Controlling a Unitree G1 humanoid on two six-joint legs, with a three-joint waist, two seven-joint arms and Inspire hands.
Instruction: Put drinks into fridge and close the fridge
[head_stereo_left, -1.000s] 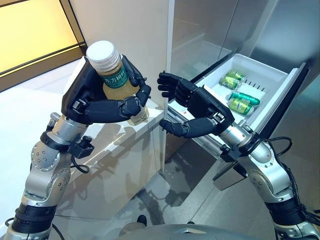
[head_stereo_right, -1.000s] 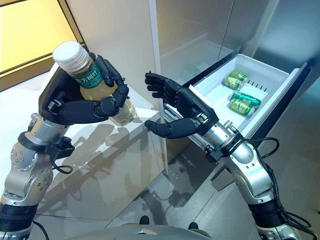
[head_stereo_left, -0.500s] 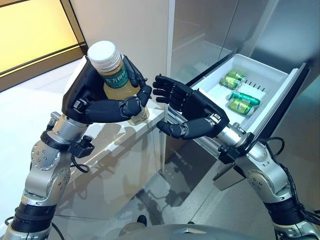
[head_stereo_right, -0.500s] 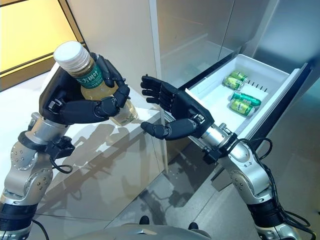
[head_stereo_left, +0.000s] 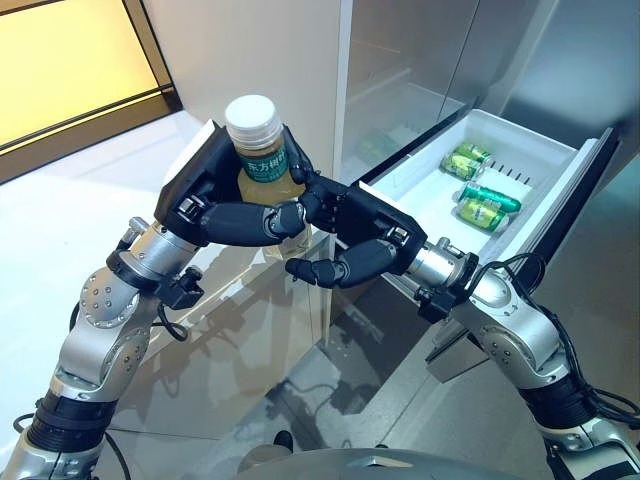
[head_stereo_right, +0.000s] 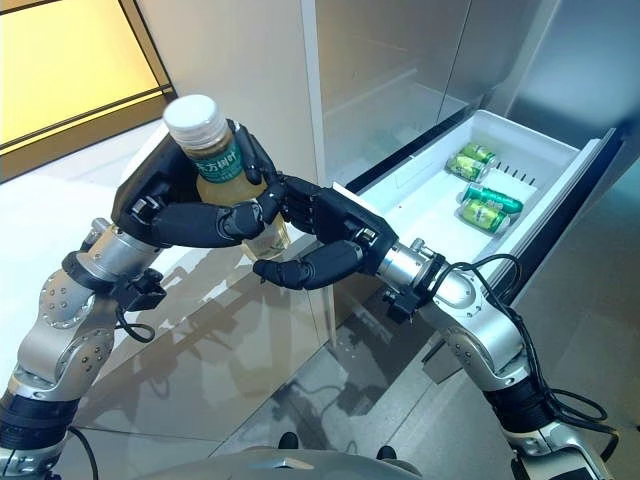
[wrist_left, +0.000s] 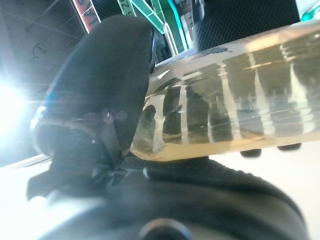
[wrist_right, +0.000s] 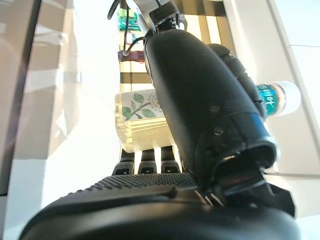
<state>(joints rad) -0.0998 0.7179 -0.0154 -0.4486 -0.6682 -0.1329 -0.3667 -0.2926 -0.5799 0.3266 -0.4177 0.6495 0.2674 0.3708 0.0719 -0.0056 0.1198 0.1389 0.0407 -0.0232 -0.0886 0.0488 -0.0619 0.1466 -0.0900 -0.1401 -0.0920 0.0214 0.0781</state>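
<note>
My left hand is shut on a clear bottle of pale yellow drink with a white cap and a green label, held upright above the white ledge. In the left wrist view the bottle lies across the palm under the thumb. My right hand has come up against the bottle's lower part. Its fingers lie straight along the far side and the thumb is bent below, apart from the bottle. The right wrist view shows the bottle between the fingers and the thumb.
A white fridge drawer stands pulled out at the right, with green cans lying in it. The steel fridge front rises behind. A white ledge runs under the hands.
My right hand has moved left from a gap away until it meets the bottle. My left hand has carried the bottle right and a little lower, toward it.
</note>
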